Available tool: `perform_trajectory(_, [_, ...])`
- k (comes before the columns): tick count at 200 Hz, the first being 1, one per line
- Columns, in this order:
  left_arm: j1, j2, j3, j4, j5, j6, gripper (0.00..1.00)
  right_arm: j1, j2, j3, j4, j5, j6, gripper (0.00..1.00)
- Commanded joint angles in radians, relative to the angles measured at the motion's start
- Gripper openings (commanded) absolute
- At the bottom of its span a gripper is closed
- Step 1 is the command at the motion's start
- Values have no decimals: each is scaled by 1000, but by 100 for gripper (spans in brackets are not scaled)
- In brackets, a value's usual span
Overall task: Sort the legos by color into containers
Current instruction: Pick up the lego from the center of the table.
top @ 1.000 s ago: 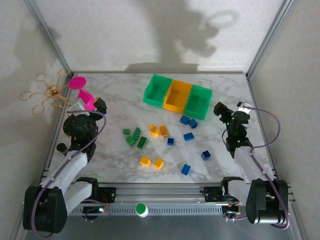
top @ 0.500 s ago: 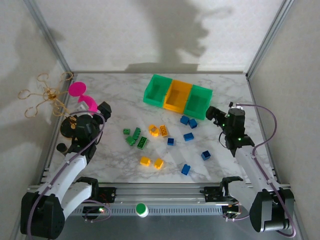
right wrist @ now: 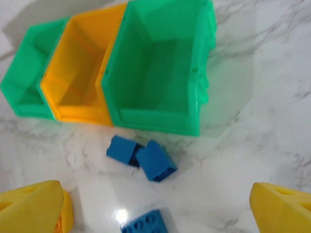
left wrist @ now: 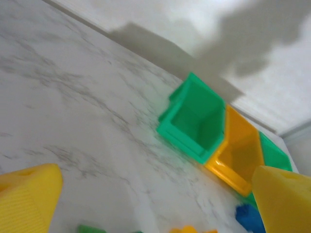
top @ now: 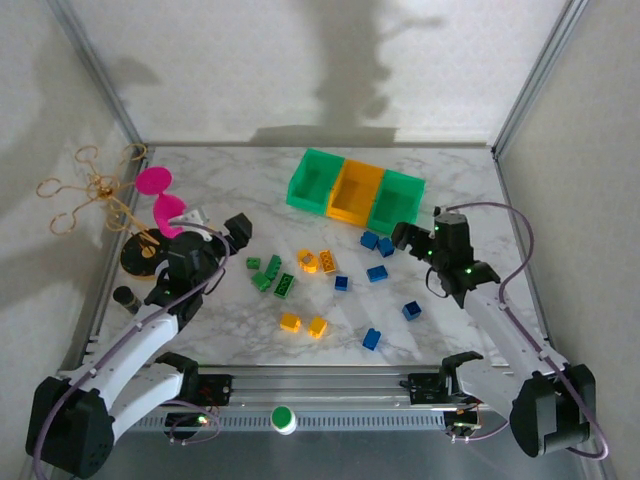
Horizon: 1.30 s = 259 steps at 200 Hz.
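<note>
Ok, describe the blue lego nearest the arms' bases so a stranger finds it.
Start at the row of three bins at the far side and come toward the near edge. It is the blue lego nearest that edge, just right of two yellow-orange ones.

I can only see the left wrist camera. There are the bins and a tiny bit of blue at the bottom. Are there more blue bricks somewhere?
Observer: Yes. The top camera shows six blue bricks scattered in front of the bins.
Operator: I can't see inside the green bin at the far end. Is anything in it?
Observer: No. The right wrist camera looks straight into that end green bin, and it is empty.
Operator: What about the other arm?
Observer: The right arm has its jaws open, pointed at a pair of blue bricks lying side by side just in front of that bin.
</note>
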Motion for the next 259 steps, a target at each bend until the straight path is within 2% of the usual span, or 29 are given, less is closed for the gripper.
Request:
perform_trajectory(1, [-70,-1,22,-54,41,10,99,67,23,23,-111,10,37,99])
perform_trajectory(52, [-245,-6,21,-88,6,-21,99,262,75,22,-226,166,159,99])
perform_trajectory(116, [-384,5,4,-75,-65,-68,99,336,195,-8,-120,193,322,99])
perform_trajectory(144, [-413,22,9,-67,-83,-70,99,362,293,5,-55,204,386,98])
perform_trajectory(181, [-434,23,9,-58,-105,-70,99,384,418,37,9,239,436,92])
perform_trajectory(218, [-441,34,21,-58,-117,-67,99,387,503,76,37,279,442,83])
perform_trajectory(259, [-443,54,26,-56,-138,-61,99,387,576,138,44,307,419,78])
